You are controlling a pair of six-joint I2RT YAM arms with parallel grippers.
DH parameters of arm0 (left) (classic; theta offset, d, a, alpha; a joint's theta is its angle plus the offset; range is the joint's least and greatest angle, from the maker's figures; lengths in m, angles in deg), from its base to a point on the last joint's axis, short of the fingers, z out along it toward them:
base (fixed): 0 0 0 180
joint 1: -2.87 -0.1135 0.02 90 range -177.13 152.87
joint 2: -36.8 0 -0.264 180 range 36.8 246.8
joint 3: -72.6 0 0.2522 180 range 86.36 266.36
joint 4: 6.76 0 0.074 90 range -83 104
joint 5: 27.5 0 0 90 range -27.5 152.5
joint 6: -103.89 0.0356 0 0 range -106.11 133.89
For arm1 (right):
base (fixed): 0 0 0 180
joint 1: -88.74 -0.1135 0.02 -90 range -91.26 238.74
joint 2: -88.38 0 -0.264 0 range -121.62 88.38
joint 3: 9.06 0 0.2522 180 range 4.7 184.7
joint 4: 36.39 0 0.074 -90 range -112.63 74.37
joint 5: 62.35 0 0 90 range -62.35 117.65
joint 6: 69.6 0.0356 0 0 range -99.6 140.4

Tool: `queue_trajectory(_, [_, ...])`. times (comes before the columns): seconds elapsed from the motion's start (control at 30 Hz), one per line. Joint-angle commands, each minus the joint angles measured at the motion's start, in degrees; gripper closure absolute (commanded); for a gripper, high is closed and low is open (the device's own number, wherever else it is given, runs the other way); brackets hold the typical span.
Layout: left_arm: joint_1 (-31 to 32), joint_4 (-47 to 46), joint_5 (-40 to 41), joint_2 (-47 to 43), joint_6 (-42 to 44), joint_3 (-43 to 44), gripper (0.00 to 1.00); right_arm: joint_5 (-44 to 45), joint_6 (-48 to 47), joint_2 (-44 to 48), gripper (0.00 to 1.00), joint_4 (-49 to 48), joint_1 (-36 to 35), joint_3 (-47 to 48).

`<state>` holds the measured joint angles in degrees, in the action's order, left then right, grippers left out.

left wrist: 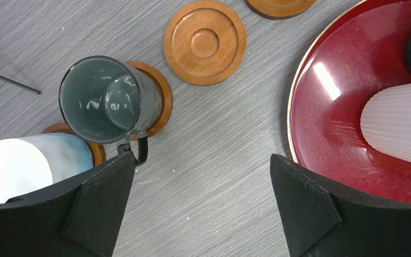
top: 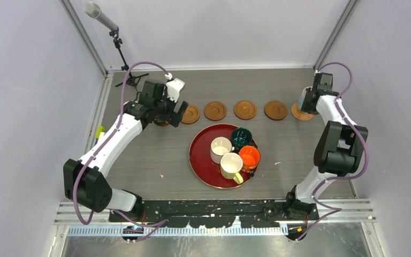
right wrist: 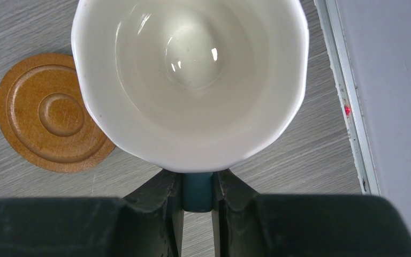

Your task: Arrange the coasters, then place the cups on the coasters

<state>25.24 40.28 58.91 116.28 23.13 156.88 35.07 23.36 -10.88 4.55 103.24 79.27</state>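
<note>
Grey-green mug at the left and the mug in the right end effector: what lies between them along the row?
Four empty coasters in a row up to the held mug, nothing on them, shown in the top view.

Your left pincer (left wrist: 200,163) is matt black plastic, faintly grainy. Between its fingers the tabletop (left wrist: 208,134) looks like matt grey wood-grain laminate. Ahead of it, the coaster (left wrist: 204,42) is dull brown and wood-like, with a fine speckled texture. Off its left finger, the grey-green mug (left wrist: 104,99) shines like glazed enamel. Off its right finger, the red tray (left wrist: 332,128) is glossy lacquer with fine scratches. In your right pincer (right wrist: 198,179), the white-lined cup (right wrist: 192,69) gleams smooth and glazed.
</note>
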Motion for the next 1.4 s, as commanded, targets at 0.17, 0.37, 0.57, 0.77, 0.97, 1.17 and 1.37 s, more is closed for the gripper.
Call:
queue_trajectory(0.17, [-0.3, -1.2, -1.0, -1.6, 0.2, -0.2, 0.0, 0.9, 0.1, 1.0, 0.99, -7.2, 0.5, -0.2])
queue_trajectory(0.37, [-0.3, -1.5, -1.1, -1.1, -0.3, -0.4, 0.0, 0.2, 0.2, 0.7, 0.82, -9.5, 0.5, -1.9])
queue_trajectory(0.57, [-0.3, -1.7, -1.4, -1.0, -0.4, -0.6, 0.0, 0.4, -1.0, 0.6, 0.73, -11.4, 0.5, -4.1])
queue_trajectory(0.77, [-0.3, -1.7, -1.5, -0.8, -0.4, -0.5, 0.0, 0.0, -1.0, 0.6, 0.56, -11.1, 0.5, -4.9])
queue_trajectory(0.97, [-0.3, -1.3, -2.0, -0.6, -0.4, -0.5, 0.0, -2.1, -0.5, 2.4, 0.42, -7.4, 0.4, -3.5])
queue_trajectory(1.17, [-0.3, -1.2, -2.2, -1.1, -0.3, -0.9, 0.0, -4.2, -0.6, 6.6, 0.31, -1.5, 0.5, -2.2])
queue_trajectory(1.37, [-0.3, -0.9, -3.1, -2.2, -0.3, -1.7, 0.0, -10.3, -7.4, 12.7, 0.24, 8.8, 0.4, 0.3])
